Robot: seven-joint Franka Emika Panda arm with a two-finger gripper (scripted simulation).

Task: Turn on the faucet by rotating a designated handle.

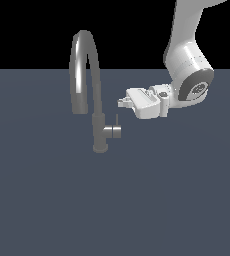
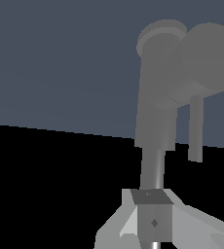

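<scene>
The faucet [image 1: 99,131] is a grey metal post with a high arched spout [image 1: 82,60], standing on a flat blue-grey surface. The handle [image 1: 113,131] is a short stub on the post's side toward the exterior view's right, with a thin pin lever [image 1: 117,120] standing up from it. My gripper [image 1: 121,103] lies level, pointing at the faucet, a little above the pin lever and apart from it. Its fingers look shut with nothing between them. The wrist view shows the post [image 2: 155,112], the stub's round end [image 2: 206,63], the pin [image 2: 196,131] and my gripper [image 2: 153,223].
The white arm [image 1: 189,65] comes down from the top at the exterior view's right. The blue-grey surface [image 1: 112,210] stretches all around the faucet, with black background behind it.
</scene>
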